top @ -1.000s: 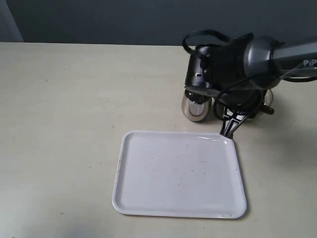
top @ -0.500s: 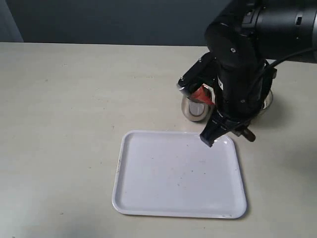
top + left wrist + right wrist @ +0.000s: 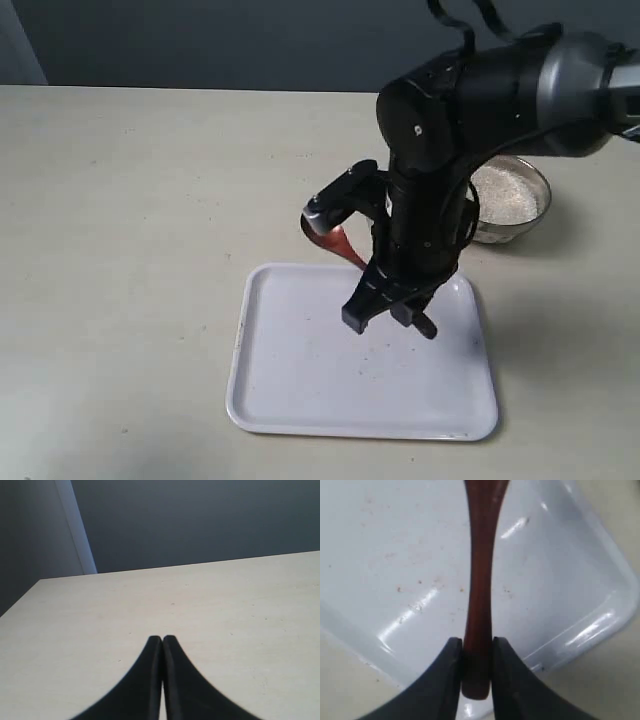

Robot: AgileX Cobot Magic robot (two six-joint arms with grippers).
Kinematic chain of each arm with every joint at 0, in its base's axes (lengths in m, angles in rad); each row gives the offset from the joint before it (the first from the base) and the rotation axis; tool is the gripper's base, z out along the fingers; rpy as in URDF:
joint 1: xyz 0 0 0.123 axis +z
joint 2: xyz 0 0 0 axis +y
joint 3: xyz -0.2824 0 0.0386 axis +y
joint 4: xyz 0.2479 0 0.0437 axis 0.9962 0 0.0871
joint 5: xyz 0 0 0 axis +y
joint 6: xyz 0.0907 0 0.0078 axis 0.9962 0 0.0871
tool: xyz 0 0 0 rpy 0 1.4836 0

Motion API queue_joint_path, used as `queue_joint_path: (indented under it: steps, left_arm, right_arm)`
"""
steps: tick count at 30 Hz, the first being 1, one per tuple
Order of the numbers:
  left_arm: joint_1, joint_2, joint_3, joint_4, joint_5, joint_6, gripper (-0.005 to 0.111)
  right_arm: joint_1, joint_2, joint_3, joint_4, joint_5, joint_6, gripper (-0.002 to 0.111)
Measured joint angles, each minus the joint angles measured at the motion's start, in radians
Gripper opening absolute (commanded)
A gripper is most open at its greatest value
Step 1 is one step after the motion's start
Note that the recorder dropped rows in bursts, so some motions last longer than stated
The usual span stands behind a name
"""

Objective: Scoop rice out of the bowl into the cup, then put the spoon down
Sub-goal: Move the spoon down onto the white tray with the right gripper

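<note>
Right end effector (image 3: 477, 647) grasps the spoon (image 3: 480, 580) near the handle's end, holding it over the tray (image 3: 395, 555). Left end effector (image 3: 162, 642) is clenched, tip against tip, over the matte beige surface (image 3: 120, 250). White and glossy, the rounded-corner tray carries dark specks. Beyond it, partly behind the black arm (image 3: 470, 90), stands the round shiny steel bowl (image 3: 545, 200) of fine white rice (image 3: 505, 195). Slim, glossy reddish-brown wood makes the spoon.

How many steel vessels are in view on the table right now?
1. The bowl, holding rice, stands on the table past the tray's far right corner. The right arm covers the spot beside it, so another may be hidden.
</note>
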Motion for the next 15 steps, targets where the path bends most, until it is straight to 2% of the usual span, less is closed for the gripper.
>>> queue_joint_path:
  steps: [15]
  left_arm:
    - [0.0,0.0,0.0,0.0,0.0,0.0,0.0]
  right_arm:
    - [0.0,0.041,0.0,0.142,0.032,-0.084,-0.001]
